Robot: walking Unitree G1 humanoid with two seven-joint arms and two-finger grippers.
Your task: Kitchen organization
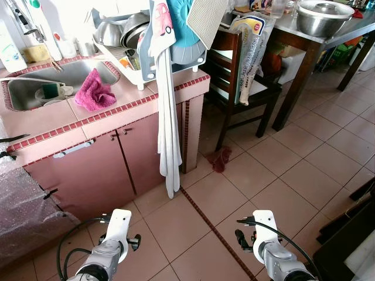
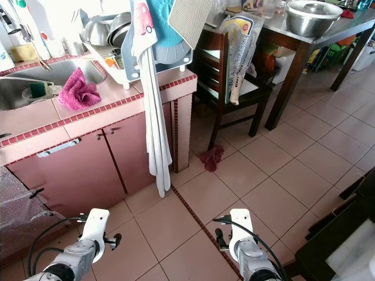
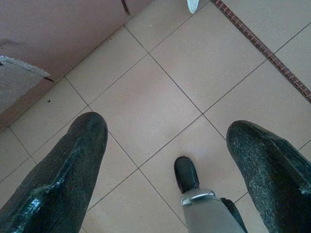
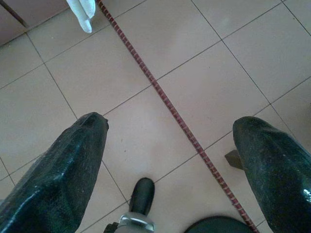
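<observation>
- Both arms hang low over the tiled floor [image 1: 328, 158]; the left gripper [image 3: 165, 160] and the right gripper [image 4: 170, 160] each have their fingers spread wide, holding nothing.
- A crumpled pink cloth [image 1: 94, 92] lies on the pink counter [image 1: 117, 117], just beside the sink [image 1: 35, 82].
- A long white towel [image 1: 168, 134] hangs from the dish rack [image 1: 140, 55] down the cabinet front.
- What looks like a dark red rag [image 1: 219, 158] lies on the floor near the wooden chair [image 1: 234, 76].
- A steel bowl [image 1: 322, 17] sits on the table [image 1: 316, 41].

A home kitchen: a pink tiled counter [image 1: 117, 111] with a steel sink [image 1: 35, 88] at far left, a dish rack [image 1: 126, 55] of pots, a wooden chair [image 1: 234, 76] and dining table [image 1: 316, 41] at far right, tiled floor [image 1: 281, 175]
</observation>
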